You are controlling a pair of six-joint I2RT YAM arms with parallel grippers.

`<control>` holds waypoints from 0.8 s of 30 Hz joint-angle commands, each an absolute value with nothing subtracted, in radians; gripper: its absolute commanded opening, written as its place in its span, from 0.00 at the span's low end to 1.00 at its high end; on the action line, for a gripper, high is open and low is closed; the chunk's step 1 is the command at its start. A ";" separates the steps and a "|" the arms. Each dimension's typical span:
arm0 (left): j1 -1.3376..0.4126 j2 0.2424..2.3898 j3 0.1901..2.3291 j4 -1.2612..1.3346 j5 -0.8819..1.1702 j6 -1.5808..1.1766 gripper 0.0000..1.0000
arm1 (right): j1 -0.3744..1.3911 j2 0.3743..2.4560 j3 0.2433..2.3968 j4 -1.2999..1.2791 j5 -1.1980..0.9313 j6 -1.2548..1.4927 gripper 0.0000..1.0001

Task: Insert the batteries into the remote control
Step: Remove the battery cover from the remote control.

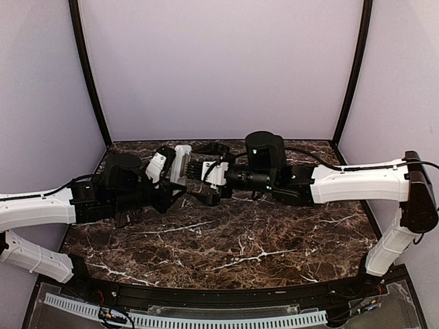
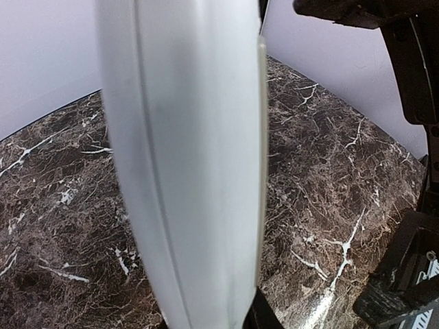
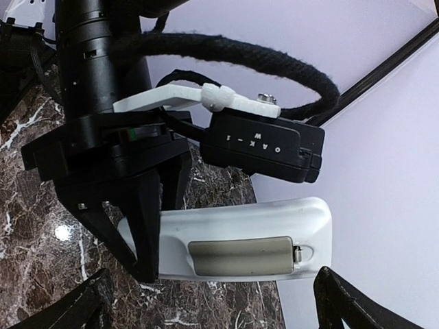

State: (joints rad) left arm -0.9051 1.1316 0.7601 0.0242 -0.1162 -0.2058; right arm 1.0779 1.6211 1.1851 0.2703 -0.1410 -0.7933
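Remote control (image 3: 233, 233) hangs just ahead of the right claw (image 3: 219, 308), whose fingers (image 3: 350, 301) stand spread and empty. Left claw (image 3: 152, 226) pinches one end only; a push at the bay (image 3: 240, 257) could twist it loose onto the tabletop (image 3: 34, 226) below. Beyond, the left wrist camera (image 3: 260, 144) and cable (image 3: 274, 65) crowd the approach.

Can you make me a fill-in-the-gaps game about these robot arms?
The left pincer grips a ___ remote. The right pincer stands wide ___. The right pincer holds ___.
Missing words: white, open, nothing.
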 commanded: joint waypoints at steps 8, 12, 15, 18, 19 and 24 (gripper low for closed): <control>-0.903 1.115 0.784 0.020 -0.105 -0.209 0.00 | 1.067 1.683 1.289 0.263 -0.186 -0.851 0.89; -0.904 1.114 0.785 0.022 -0.100 -0.205 0.00 | 1.065 1.690 1.299 0.244 -0.186 -0.849 0.83; -0.904 1.109 0.785 0.027 -0.097 -0.205 0.00 | 1.062 1.692 1.299 0.235 -0.180 -0.844 0.76; -0.903 1.101 0.785 0.025 -0.097 -0.202 0.00 | 1.057 1.689 1.294 0.231 -0.171 -0.839 0.75; -0.903 1.098 0.785 0.025 -0.097 -0.199 0.00 | 1.058 1.689 1.293 0.234 -0.169 -0.837 0.74; -0.904 1.090 0.775 0.030 -0.099 -0.197 0.00 | 1.057 1.695 1.297 0.250 -0.164 -0.835 0.77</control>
State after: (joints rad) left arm -0.9051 1.1233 0.7609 0.0246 -0.1078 -0.2054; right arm 1.0637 1.6840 1.2766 0.2302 -0.1745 -0.8509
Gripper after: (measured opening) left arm 0.201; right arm 0.760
